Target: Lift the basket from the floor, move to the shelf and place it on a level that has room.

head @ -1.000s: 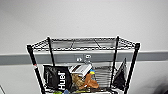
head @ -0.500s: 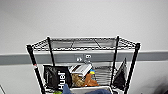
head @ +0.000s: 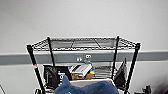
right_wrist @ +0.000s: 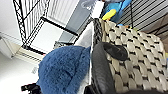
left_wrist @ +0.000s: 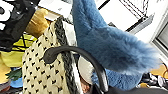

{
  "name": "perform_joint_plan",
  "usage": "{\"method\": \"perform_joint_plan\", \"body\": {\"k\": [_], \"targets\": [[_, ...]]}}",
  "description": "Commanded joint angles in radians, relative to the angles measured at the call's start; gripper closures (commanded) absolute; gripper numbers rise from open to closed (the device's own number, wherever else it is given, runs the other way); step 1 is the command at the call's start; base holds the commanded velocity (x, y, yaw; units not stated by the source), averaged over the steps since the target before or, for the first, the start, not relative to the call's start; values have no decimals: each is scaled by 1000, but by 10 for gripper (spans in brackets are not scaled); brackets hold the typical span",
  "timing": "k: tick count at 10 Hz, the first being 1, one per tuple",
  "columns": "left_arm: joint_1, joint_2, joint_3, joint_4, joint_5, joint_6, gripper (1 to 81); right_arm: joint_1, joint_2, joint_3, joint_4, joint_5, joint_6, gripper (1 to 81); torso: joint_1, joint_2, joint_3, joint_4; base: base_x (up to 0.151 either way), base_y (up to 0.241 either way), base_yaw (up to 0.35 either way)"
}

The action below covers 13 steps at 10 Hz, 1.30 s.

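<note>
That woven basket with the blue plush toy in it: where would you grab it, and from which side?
By the small dark handles at the two short ends of the basket, one from each end. The basket is long, and the blue plush toy bulges over its open top, so coming from above looks awkward. Each wrist view shows a handle arching clear of the weave.

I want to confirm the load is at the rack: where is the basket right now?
The basket is raised in front of the shelf, low in the head view below the top level, with a blue plush toy inside.
</note>
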Motion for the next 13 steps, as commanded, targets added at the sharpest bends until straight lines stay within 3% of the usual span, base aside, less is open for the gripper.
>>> {"method": "perform_joint_plan", "body": {"k": [1,7,13], "targets": [[-233,-73,97,-2,31,-85,811,188,-60,112,53,24,5,811,0,0,0,0,0,0,0],[-403,-133,173,-7,82,-195,811,352,-138,224,64,12,100,811,0,0,0,0,0,0,0],[-638,-143,183,-7,146,-384,811,554,-148,235,64,-64,237,811,0,0,0,0,0,0,0]]}}
